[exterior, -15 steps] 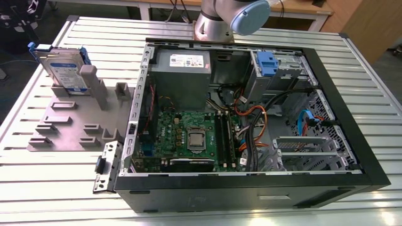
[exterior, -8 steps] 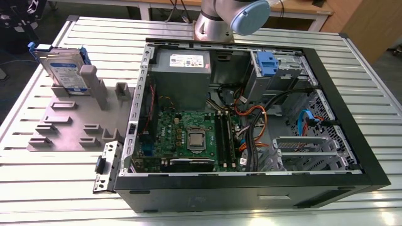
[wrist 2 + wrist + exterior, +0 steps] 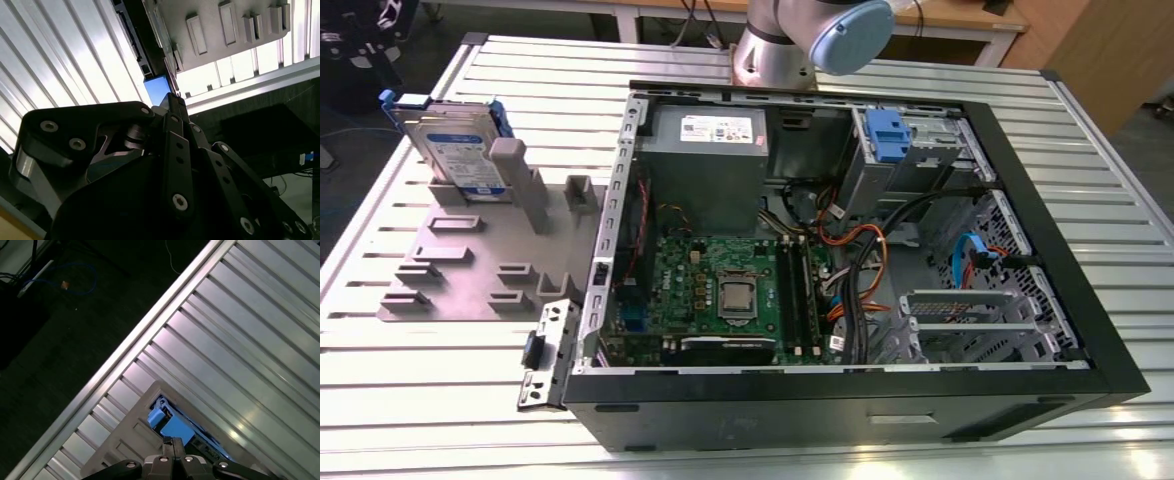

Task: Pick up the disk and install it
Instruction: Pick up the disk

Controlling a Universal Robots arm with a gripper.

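Note:
The disk [image 3: 454,150], a silver-grey drive with a white-and-blue label in a blue carrier, stands upright in the grey slotted holder [image 3: 480,250] at the exterior view's left. In the first wrist view its blue end tab [image 3: 172,427] lies just beyond my gripper [image 3: 172,441], whose fingers meet with nothing between them. In the second wrist view the gripper [image 3: 175,99] points at the same blue carrier [image 3: 156,89] beside the holder [image 3: 210,30]. The holder [image 3: 127,440] appears well below the fingertips.
An open computer case [image 3: 1067,290] with motherboard, cables and a fixed blue-tabbed drive carrier [image 3: 887,135] fills the middle of the slatted metal table [image 3: 440,400]. The arm's base [image 3: 794,40] rises behind the case. The table edge [image 3: 125,347] runs near the holder.

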